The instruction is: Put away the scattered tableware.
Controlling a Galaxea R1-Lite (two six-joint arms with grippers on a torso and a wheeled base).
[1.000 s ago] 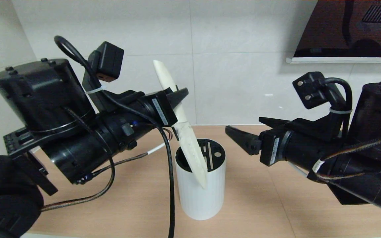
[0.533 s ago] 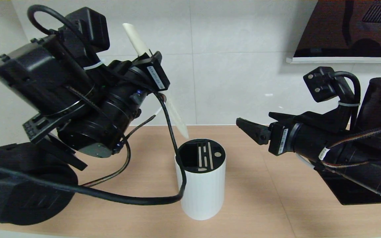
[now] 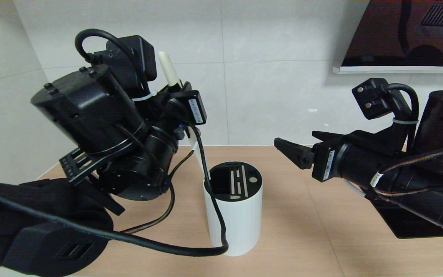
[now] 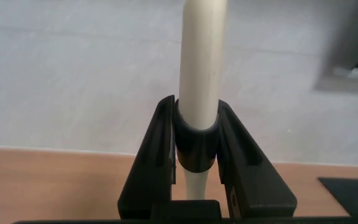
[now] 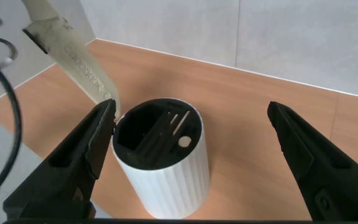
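Left gripper (image 4: 197, 134) is pinching the knife (image 5: 73, 46) by its pale handle, blade hanging tip-down just left of the white holder (image 3: 237, 219); it looks like light, stiff, chippy ceramic, so the handle's the right spot, and the right gripper (image 3: 290, 150) sits spread wide.

My left gripper (image 4: 197, 111) and right gripper (image 5: 191, 107) are both black. The knife (image 4: 201, 68) is cream, its blade marked faint grey. The holder (image 3: 237, 219) is white with fine vertical ribs and a black top. The counter (image 3: 302, 238) is pale wood-grain, the wall tiles (image 3: 283, 46) white.
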